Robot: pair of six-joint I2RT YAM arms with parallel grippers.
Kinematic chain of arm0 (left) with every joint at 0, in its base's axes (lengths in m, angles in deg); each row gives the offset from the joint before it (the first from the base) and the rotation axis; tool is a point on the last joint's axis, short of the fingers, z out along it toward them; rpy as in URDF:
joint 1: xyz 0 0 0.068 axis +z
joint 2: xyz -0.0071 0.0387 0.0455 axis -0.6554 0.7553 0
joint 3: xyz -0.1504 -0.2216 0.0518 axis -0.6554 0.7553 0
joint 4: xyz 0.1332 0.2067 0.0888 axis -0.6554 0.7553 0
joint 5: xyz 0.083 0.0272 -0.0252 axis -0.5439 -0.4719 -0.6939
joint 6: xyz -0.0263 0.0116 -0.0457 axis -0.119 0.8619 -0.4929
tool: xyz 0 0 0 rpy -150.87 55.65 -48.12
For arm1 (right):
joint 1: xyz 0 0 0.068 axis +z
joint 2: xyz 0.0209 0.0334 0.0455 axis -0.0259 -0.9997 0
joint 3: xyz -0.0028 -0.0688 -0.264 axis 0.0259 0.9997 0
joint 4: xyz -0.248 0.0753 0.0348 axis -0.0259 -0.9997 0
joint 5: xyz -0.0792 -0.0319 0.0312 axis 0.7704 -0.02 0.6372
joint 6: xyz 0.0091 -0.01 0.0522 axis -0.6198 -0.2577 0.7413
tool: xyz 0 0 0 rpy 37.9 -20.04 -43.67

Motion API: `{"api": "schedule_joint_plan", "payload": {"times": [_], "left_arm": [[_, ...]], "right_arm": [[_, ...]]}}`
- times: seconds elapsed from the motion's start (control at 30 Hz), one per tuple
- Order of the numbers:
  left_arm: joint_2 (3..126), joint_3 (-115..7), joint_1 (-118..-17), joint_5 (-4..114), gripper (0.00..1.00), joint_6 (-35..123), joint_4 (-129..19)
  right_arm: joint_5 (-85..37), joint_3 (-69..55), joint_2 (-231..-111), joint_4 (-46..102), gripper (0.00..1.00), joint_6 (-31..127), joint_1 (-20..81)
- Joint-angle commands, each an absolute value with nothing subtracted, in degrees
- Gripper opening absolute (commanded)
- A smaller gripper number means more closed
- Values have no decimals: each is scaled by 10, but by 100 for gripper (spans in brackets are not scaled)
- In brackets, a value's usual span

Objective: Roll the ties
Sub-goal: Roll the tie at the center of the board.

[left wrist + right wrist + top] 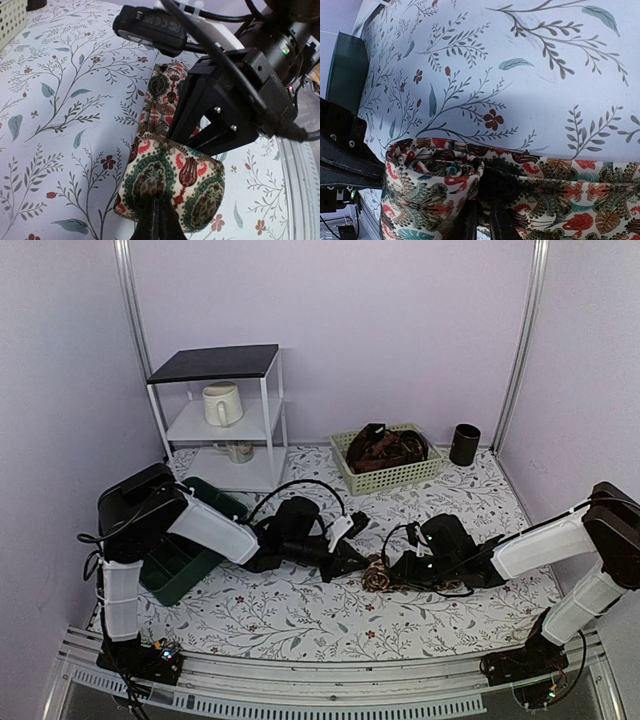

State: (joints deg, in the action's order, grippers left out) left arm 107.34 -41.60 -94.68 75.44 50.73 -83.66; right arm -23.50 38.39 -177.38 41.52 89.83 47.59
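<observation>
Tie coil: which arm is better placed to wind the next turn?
Left, probably. The left gripper is shut on the tie coil; the right gripper sits at the unrolled strip, better for steadying.

From the overhead cam the rolled tie [377,573] was just a tiny brown blob wedged between both arms, pattern unreadable. The left jaws and right jaws were too small and dark to make out. The pile of ties [385,448] in the basket [392,478] was one dark tangle, so no way I could count them.

On the left wrist cam the left jaws were chopped by the bottom edge. They were pressed together, but I couldn't see if fabric sat between them, and the right arm [235,95] covered the tie's far stretch.

On the right wrist cam the right jaws' tips were buried in the fold, so grip or no grip was anyone's guess. The tie's flat tail ran off the right edge, and the green bin [347,65] was clipped at the left.
</observation>
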Motion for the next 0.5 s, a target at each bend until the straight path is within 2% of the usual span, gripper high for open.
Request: {"api": "schedule_joint_plan", "payload": {"times": [0.0,0.17,0.47], "left_arm": [[1081,-429,-955,751,0,505,-830],[1083,-429,-955,750,0,505,-829],[1083,-431,-955,749,0,507,-828]], "right_arm": [[-222,391,-1754,401,10,901,475],[-212,388,-1754,381,5,901,475],[-194,391,-1717,353,5,905,475]]}}
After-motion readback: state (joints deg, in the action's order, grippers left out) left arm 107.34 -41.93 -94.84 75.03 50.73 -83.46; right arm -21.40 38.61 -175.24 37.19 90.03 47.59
